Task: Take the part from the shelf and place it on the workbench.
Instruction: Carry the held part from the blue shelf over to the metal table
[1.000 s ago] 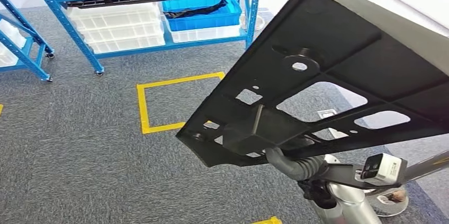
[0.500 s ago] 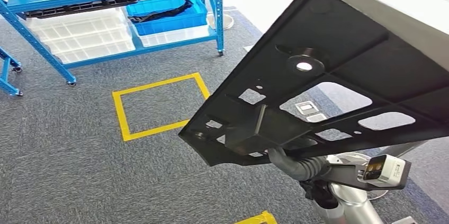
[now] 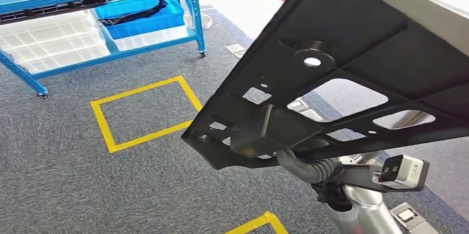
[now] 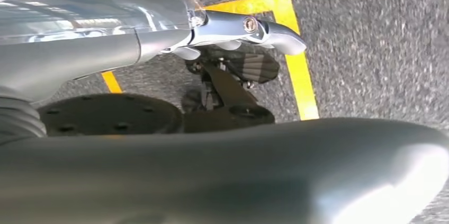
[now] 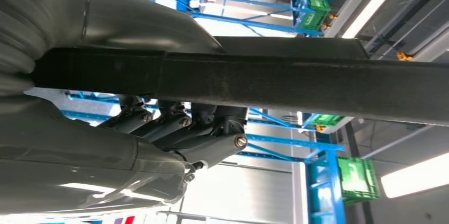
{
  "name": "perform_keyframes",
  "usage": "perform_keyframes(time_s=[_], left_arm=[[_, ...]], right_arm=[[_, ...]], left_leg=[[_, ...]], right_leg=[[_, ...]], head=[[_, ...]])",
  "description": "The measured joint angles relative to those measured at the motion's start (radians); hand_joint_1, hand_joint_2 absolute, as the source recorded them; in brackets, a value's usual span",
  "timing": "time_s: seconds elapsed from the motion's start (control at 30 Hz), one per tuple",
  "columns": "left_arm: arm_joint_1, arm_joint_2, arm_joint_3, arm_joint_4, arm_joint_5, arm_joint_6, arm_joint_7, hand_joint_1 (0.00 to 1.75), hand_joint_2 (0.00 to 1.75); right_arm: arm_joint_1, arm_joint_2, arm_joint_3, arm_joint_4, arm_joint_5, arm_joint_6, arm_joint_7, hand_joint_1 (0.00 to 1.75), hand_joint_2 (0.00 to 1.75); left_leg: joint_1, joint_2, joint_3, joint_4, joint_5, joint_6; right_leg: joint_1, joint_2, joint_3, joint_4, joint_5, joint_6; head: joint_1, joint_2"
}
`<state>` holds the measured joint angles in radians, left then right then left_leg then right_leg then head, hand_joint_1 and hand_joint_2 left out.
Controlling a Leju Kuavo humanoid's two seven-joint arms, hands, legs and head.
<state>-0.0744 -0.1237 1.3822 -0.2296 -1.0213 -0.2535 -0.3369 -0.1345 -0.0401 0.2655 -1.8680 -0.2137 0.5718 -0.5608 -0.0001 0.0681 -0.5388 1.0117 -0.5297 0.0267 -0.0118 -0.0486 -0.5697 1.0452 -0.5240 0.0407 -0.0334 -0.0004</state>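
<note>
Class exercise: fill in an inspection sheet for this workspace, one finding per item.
Surface: grey carpet with a yellow taped square; no workbench seen.
Job's things: black panel part, with cut-outs, carried tilted above the floor.
Clutter: nothing seen.
Robot hands: right robot hand grips the part's edge; left robot hand hangs over the carpet, holding nothing visible.
Cables: none seen.
Surroundings: blue shelf holding a blue bin and white trays.

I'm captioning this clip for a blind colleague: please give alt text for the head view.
A large black perforated part fills the right half, carried tilted above the robot's silver right arm. Behind, on grey carpet, lie a yellow taped square and a blue shelf holding bins.
</note>
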Motion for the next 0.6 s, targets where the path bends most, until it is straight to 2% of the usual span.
perform_keyframes(time_s=[0.03,0.1,0.17,0.23,0.3,0.33,0.37,0.4,0.47,0.5,0.53,0.6], left_arm=[[-0.001,-0.001,0.000,0.000,0.002,-0.001,-0.001,0.00,0.00],[-0.004,-0.002,0.000,0.000,0.004,-0.003,-0.004,0.00,0.00],[-0.008,-0.002,0.001,0.000,0.007,-0.006,-0.007,0.00,0.00],[-0.010,-0.002,0.002,0.000,0.011,-0.008,-0.010,0.00,0.00],[-0.007,-0.003,0.005,0.000,0.015,-0.009,-0.011,0.00,0.00],[-0.006,-0.004,0.006,0.000,0.016,-0.010,-0.011,0.00,0.00],[-0.005,-0.005,0.008,0.000,0.017,-0.010,-0.011,0.00,0.00],[-0.005,-0.007,0.009,0.000,0.018,-0.010,-0.011,0.00,0.00],[-0.006,-0.009,0.010,0.000,0.019,-0.010,-0.009,0.00,0.00],[-0.007,-0.010,0.011,0.000,0.019,-0.010,-0.008,0.00,0.00],[-0.008,-0.012,0.012,0.000,0.019,-0.009,-0.006,0.00,0.00],[-0.010,-0.014,0.014,0.000,0.019,-0.008,-0.002,0.00,0.00]], right_arm=[[-0.007,0.000,0.001,0.002,0.000,0.000,0.002,1.75,1.75],[-0.018,0.000,0.002,0.006,0.000,-0.001,0.006,1.75,1.75],[-0.031,0.000,0.005,0.010,0.003,-0.004,0.011,1.75,1.75],[-0.045,0.000,0.010,0.015,0.009,-0.007,0.016,1.75,1.75],[-0.054,0.000,0.016,0.022,0.013,-0.009,0.019,1.75,1.75],[-0.057,0.000,0.019,0.025,0.014,-0.009,0.020,1.75,1.75],[-0.060,0.000,0.023,0.028,0.014,-0.010,0.022,1.75,1.75],[-0.064,0.000,0.026,0.030,0.013,-0.011,0.023,1.75,1.75],[-0.075,0.000,0.031,0.032,0.011,-0.014,0.029,1.75,1.75],[-0.081,0.000,0.033,0.033,0.010,-0.016,0.032,1.75,1.75],[-0.087,0.000,0.035,0.034,0.009,-0.017,0.035,1.75,1.75],[-0.092,-0.002,0.036,0.037,0.005,-0.020,0.040,1.75,1.75]], left_leg=[[-0.002,0.006,-0.001,0.002,-0.001,-0.004],[-0.002,0.017,-0.001,0.003,-0.002,-0.012],[0.002,-0.003,-0.007,0.022,-0.023,-0.023],[0.004,-0.042,-0.045,0.113,-0.081,-0.032],[0.005,-0.056,-0.104,0.246,-0.136,-0.033],[0.005,-0.058,-0.122,0.282,-0.141,-0.032],[0.005,-0.059,-0.123,0.281,-0.126,-0.030],[0.005,-0.063,-0.108,0.241,-0.094,-0.027],[0.006,-0.090,-0.053,0.111,-0.020,-0.016],[0.006,-0.105,-0.032,0.060,0.000,-0.012],[0.005,-0.117,-0.020,0.030,0.007,-0.010],[0.005,-0.113,-0.016,0.015,0.002,-0.008]], right_leg=[[0.003,-0.006,0.008,-0.020,0.001,-0.008],[0.006,0.006,0.004,-0.023,0.002,-0.026],[0.003,0.018,0.002,-0.025,0.007,-0.039],[-0.001,0.030,0.000,-0.027,0.010,-0.048],[0.000,0.046,-0.002,-0.025,0.012,-0.052],[0.000,0.056,-0.003,-0.024,0.012,-0.052],[0.001,0.066,-0.003,-0.023,0.012,-0.052],[0.001,0.076,-0.002,-0.022,0.012,-0.052],[0.002,0.095,-0.003,-0.019,0.011,-0.049],[0.002,0.105,-0.005,-0.018,0.011,-0.046],[0.001,0.114,-0.009,-0.017,0.013,-0.042],[0.000,0.129,-0.018,-0.017,0.018,-0.029]], head=[[0.000,0.000],[-0.001,0.000],[-0.001,0.000],[-0.002,0.000],[-0.002,0.000],[-0.002,0.000],[-0.002,0.000],[-0.002,0.000],[-0.001,0.000],[-0.001,0.000],[-0.001,0.000],[-0.001,0.000]])
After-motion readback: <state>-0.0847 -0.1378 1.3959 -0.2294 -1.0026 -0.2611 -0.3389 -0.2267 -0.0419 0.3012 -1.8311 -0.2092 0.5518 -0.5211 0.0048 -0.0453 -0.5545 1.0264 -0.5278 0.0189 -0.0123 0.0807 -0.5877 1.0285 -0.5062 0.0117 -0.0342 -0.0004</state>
